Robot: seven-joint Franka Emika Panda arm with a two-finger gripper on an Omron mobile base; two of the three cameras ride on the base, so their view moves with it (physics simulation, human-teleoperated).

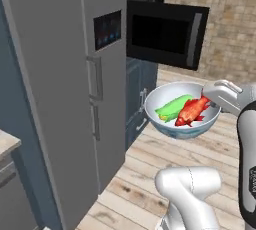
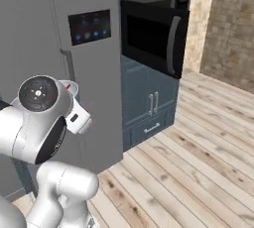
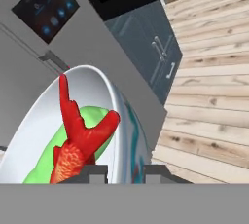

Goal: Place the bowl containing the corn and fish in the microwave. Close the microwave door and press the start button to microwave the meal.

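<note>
Aloft, bowl rim between pincer tips

white glossy arm, rounded tubular links, bulbous elbow housings. dark band at joint seams. round dark-grey end cap on joint, ringed in white, small pale markings at centre, tiny red dot beside it. small black rectangle on white wrist block. end effector: two small dark grey finger tips.

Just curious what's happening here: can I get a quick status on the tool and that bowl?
Tool shut on the bowl rim. Bowl airborne, corn and fish inside. Microwave door open, above the bowl.
</note>
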